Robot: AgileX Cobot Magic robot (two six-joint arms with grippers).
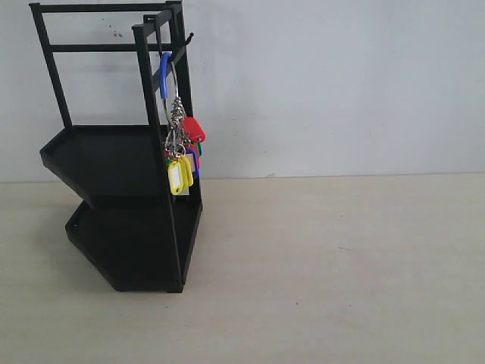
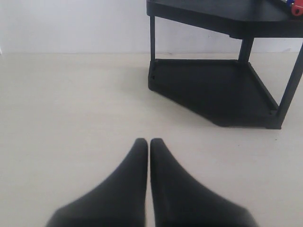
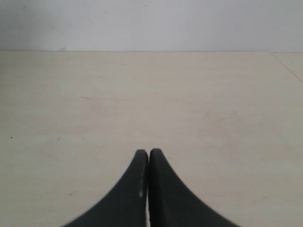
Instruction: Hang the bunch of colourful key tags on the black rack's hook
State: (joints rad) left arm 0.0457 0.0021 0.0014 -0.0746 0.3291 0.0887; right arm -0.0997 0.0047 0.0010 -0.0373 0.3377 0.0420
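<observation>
The colourful key tag bunch (image 1: 183,155) hangs by its metal ring with the blue section from a hook (image 1: 184,41) at the top of the black rack (image 1: 114,159); yellow and red tags show in front. No arm appears in the exterior view. In the left wrist view my left gripper (image 2: 148,142) is shut and empty, low over the table, with the rack's two shelves (image 2: 222,90) beyond it and a bit of the tags (image 2: 295,6) at the picture's edge. My right gripper (image 3: 148,152) is shut on nothing, facing bare tabletop and the wall.
The pale wooden table (image 1: 341,265) stretches to the right of the rack, with a white wall (image 1: 341,76) behind it. A table seam (image 3: 286,64) runs near the far corner in the right wrist view.
</observation>
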